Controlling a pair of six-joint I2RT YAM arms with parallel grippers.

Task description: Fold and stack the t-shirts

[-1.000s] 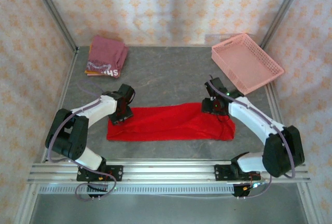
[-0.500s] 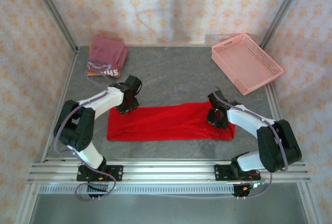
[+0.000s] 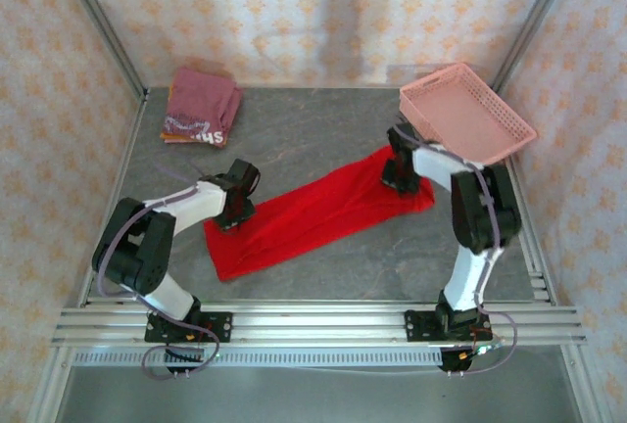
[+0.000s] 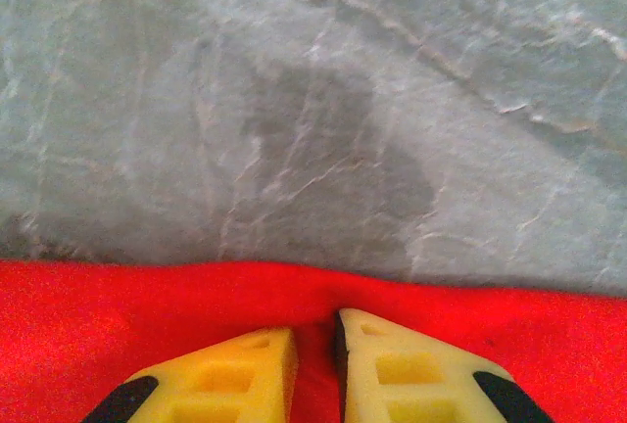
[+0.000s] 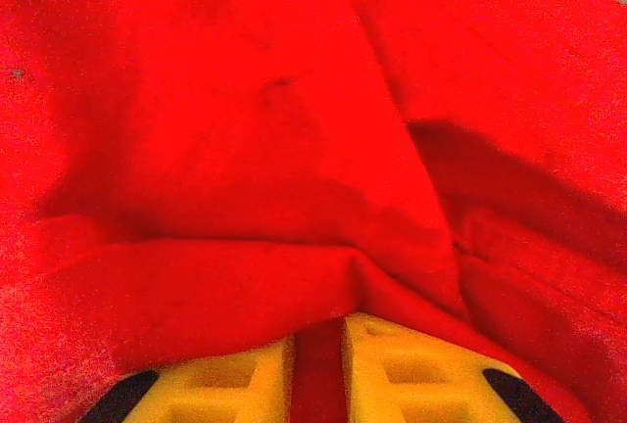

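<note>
Open counter (image 3: 313, 134) runs between the folded t-shirts (image 3: 201, 105) far left and the pink basket (image 3: 466, 115) far right, while the red t-shirt (image 3: 313, 212) slants across the middle, leaving it clear.

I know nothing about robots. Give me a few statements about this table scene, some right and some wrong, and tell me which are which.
1. The bright red cloth t-shirt lies folded into a long strip across the grey stone-patterned table. True.
2. The left gripper and the right gripper each pinch the red cloth. True.
3. Both grippers hold the same end of the strip. False: they hold opposite ends.
4. The folded maroon-pink t-shirt with white lettering sits in the pink plastic lattice basket. False: it lies in the far left corner of the table, while the basket is at the far right.
</note>
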